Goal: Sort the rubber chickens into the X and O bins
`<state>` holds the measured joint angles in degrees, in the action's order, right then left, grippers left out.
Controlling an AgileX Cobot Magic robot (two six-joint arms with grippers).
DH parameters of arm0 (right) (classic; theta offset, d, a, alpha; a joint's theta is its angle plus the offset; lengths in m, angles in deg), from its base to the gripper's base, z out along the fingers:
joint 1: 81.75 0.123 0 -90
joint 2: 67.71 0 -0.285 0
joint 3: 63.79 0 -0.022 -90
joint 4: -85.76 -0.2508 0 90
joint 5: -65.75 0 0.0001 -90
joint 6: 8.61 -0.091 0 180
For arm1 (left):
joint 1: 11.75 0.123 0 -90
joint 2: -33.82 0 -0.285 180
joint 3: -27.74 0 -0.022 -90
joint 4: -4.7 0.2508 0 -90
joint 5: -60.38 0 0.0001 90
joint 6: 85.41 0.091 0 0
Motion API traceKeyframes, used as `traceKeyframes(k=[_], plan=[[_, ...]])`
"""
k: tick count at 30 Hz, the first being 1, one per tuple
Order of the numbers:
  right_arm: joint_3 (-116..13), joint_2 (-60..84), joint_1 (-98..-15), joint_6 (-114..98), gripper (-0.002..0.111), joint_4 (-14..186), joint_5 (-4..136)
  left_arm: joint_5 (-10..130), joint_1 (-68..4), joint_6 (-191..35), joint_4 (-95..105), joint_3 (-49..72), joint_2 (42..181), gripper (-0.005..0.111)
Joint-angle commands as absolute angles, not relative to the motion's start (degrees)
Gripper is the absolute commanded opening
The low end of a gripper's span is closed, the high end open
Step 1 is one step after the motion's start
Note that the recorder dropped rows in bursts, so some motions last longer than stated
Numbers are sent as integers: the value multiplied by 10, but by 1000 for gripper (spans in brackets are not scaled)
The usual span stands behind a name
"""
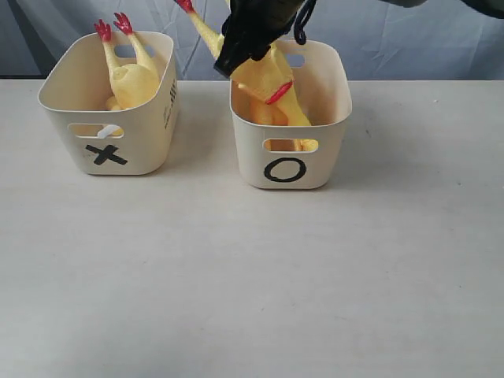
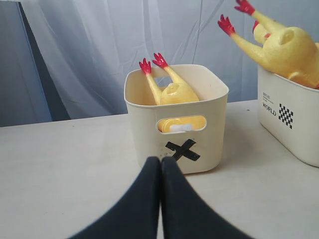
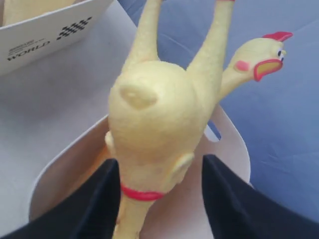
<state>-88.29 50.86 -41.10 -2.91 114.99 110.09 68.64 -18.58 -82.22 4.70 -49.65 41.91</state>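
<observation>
- Right gripper [image 3: 160, 167]: part open and empty, beside a rubber chicken [image 3: 154, 114], feet up; the O bin [image 1: 248, 150] lies directly beneath.
- Left gripper [image 2: 160, 164]: clenched and empty, low over the desk [image 2: 60, 164]; the X bin [image 2: 144, 134], just ahead, holds a second chicken [image 2: 174, 93], feet up.

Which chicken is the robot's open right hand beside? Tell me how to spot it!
Find the bin marked O, beside the X bin. Dipping into it, neck down and legs up, is that chicken. Only this one is right beside the open black hand.
</observation>
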Motion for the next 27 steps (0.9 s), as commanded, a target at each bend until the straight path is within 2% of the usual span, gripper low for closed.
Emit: traceKeyframes(k=[1, 6, 13, 16, 18, 27], plan=[[-880, 460, -394, -29, 49, 1144, 1177, 681, -187, -822, 43, -495, 416, 0], [-836, 429, -394, -29, 49, 1092, 1357, 681, -187, -822, 43, -495, 416, 0], [-590, 385, -394, -56, 49, 973, 1357, 681, -187, -822, 43, -495, 416, 0], [-437, 318, -394, -71, 49, 963, 1357, 681, -187, -822, 43, -495, 416, 0], [-384, 282, -394, -109, 49, 958, 1357, 681, -187, -822, 43, -495, 416, 0], [-308, 246, -394, -123, 49, 942, 1357, 681, -187, -822, 43, -495, 416, 0]])
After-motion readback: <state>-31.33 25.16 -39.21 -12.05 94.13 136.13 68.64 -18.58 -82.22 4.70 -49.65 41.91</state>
